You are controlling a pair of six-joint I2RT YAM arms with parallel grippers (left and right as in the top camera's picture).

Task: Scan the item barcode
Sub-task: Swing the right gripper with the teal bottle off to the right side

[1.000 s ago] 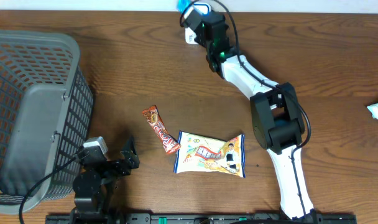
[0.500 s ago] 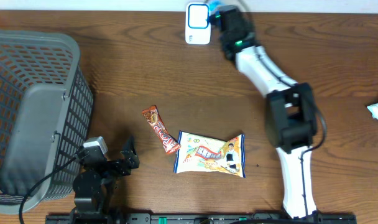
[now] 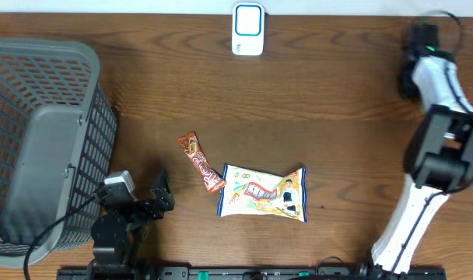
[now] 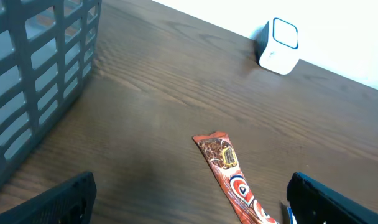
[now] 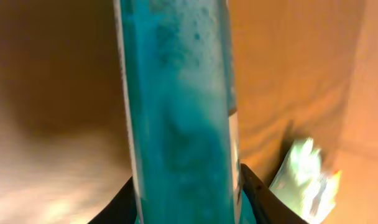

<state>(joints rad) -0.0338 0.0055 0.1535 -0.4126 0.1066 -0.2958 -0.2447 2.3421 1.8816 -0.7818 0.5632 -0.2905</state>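
Note:
A teal-blue packet (image 5: 176, 106) fills the right wrist view, upright and blurred, with my right gripper (image 5: 186, 208) shut on its lower part, one finger on each side. From overhead that gripper (image 3: 422, 35) is at the table's far right corner, and the packet cannot be made out there. The white and blue scanner (image 3: 248, 29) stands at the back centre, well to the left of it, and shows in the left wrist view too (image 4: 279, 54). My left gripper (image 3: 160, 198) sits low at the front left, open and empty (image 4: 192, 210).
A grey basket (image 3: 34, 140) takes up the left side. A red-brown snack bar (image 3: 201, 162) and a pale snack bag (image 3: 264, 193) lie in the middle front. A crumpled pale wrapper (image 5: 304, 174) lies on the table by the right gripper.
My right arm has swung from the scanner at the back centre to the far right, carrying the teal packet with it. The left arm has not moved.

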